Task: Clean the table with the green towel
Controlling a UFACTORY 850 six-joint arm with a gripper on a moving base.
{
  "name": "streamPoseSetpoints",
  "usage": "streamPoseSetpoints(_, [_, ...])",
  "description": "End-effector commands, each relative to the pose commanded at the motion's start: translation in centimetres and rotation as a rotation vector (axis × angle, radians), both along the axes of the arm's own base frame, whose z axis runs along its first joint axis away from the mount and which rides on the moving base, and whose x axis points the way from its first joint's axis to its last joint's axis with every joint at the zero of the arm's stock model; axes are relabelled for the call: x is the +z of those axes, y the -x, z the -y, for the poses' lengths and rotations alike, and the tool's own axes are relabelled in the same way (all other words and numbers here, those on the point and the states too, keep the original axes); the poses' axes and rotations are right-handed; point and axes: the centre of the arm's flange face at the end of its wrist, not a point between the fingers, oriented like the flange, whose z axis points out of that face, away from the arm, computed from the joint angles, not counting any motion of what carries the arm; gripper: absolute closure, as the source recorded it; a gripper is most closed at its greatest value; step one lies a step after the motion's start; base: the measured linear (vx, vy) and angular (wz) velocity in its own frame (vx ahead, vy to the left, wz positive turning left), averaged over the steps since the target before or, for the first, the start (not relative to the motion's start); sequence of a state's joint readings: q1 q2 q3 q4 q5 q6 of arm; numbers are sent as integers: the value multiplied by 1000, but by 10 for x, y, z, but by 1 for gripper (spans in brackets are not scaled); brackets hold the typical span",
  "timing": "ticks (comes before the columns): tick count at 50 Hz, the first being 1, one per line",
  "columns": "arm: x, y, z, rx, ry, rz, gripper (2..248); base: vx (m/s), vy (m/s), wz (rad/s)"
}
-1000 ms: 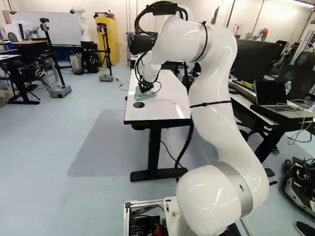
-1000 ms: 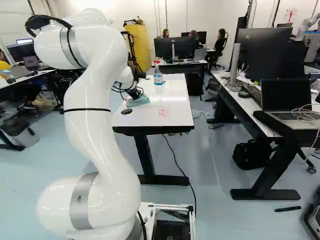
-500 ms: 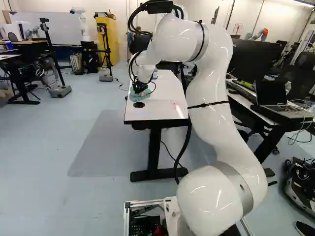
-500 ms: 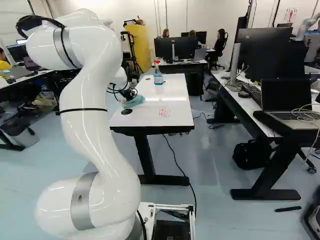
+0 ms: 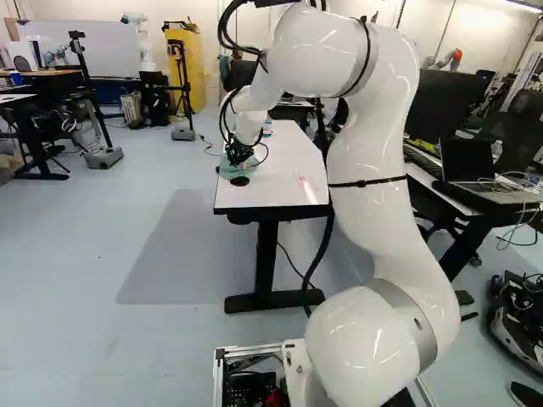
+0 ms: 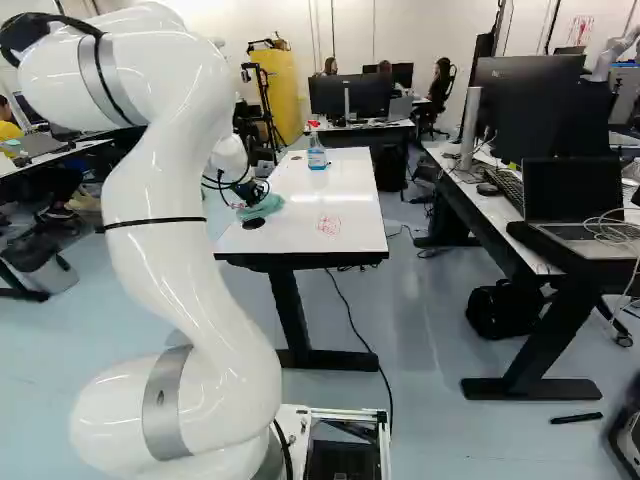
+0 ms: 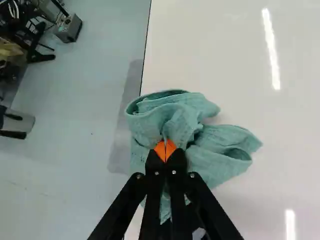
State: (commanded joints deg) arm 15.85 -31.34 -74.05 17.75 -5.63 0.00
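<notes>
Hand (image 6: 250, 195) gripping towel (image 7: 175, 122), bottle (image 6: 316, 146) holding blue liquid (image 6: 317, 159)

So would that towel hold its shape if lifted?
The towel would likely flop: it lies in loose folds. Being thin cloth, it seems light. It probably won't slip easily, as the end effector pinches a bunched fold.

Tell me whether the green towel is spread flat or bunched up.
Bunched up: in the wrist view the green towel shows deep folds and raised loops around the gripper's orange pads.
</notes>
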Motion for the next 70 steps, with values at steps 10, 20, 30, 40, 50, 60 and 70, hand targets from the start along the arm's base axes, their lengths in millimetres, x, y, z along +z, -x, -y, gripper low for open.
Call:
streamPoseSetpoints(10, [1,12,16,-19,3,-12,230,0,0,0])
streamPoseSetpoints(20, [2,18,33,-43,5,-20,230,0,0,0])
streamPoseSetpoints(30, [2,17,51,-71,5,-22,230,0,0,0])
streamPoseSetpoints(40, [2,9,68,-100,4,-19,230,0,0,0])
streamPoseSetpoints(50, [1,-6,71,-109,2,-8,230,0,0,0])
streamPoseSetpoints(60, [-1,-21,61,-98,-1,5,230,0,0,0])
streamPoseSetpoints(70, [2,-17,46,-75,-2,8,230,0,0,0])
